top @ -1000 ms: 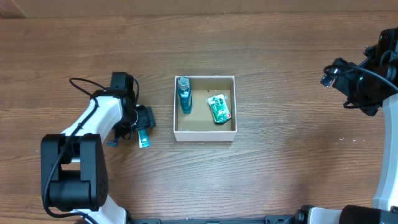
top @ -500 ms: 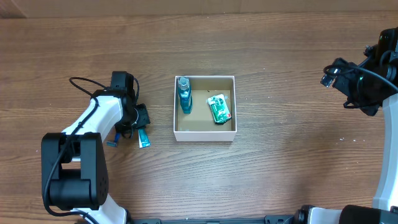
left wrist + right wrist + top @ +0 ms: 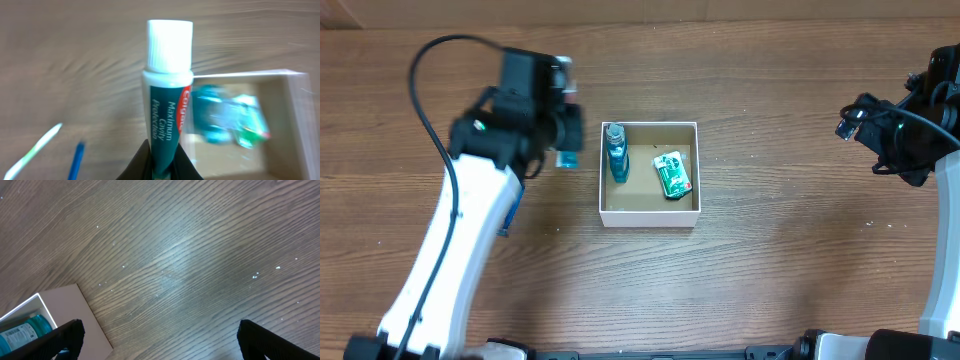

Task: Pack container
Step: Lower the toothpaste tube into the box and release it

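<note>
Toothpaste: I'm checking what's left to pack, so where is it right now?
In the overhead view, the toothpaste is held in the left gripper, just left of the container's upper-left corner and not yet inside it.

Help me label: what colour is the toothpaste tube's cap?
White cap on the toothpaste tube; left wrist view.

brown wood-grain table (image 3: 790, 290) underneath

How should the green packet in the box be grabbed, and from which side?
Probably from straight above, fingers at the far and near ends of the green packet. It lies flat on the container floor; bare floor shows at those ends, while its right edge sits close to the wall. The walls block a sideways approach.
</note>
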Controlling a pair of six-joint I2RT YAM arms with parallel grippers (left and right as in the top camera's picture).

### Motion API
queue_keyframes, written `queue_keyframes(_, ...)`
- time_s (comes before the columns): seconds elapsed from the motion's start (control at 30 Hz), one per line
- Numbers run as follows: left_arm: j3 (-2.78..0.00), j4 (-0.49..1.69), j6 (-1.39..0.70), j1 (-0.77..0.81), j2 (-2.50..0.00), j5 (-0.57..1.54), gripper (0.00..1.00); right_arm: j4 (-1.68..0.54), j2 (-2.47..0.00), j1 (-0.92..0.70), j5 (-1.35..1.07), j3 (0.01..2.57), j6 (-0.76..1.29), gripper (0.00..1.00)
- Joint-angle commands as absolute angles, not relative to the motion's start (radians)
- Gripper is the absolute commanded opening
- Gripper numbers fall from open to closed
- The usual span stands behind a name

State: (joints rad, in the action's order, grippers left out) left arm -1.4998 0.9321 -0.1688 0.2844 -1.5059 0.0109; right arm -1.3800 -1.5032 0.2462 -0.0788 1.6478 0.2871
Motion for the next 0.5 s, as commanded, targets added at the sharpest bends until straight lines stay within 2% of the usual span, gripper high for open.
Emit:
queue_keyframes(0.0, -1.512, 0.938, -0.002, 0.464, -1.503, -0.045, 0.04, -1.376, -1.483, 0.244, -0.084, 1.648, 0.28, 1.0)
queue_keyframes(0.13, -1.512, 0.933, 0.056, 0.605, -1.598, -0.063, 0.04, -1.375, -1.483, 0.244, -0.084, 1.648, 0.28, 1.0)
queue_keyframes(0.3, -1.512, 0.928, 0.056, 0.614, -1.785, -0.063, 0.04, -1.375, -1.483, 0.244, -0.085, 1.648, 0.28, 1.0)
queue_keyframes(0.33, -1.512, 0.923, 0.057, 0.614, -1.819, -0.063, 0.09, -1.375, -1.483, 0.244, -0.084, 1.648, 0.28, 1.0)
queue_keyframes(0.43, -1.512, 0.923, 0.056, 0.616, -1.864, -0.062, 0.36, -1.377, -1.483, 0.244, -0.084, 1.648, 0.28, 1.0)
queue_keyframes(0.47, -1.514, 0.923, 0.056, 0.619, -1.864, -0.063, 0.49, -1.377, -1.483, 0.244, -0.084, 1.648, 0.28, 1.0)
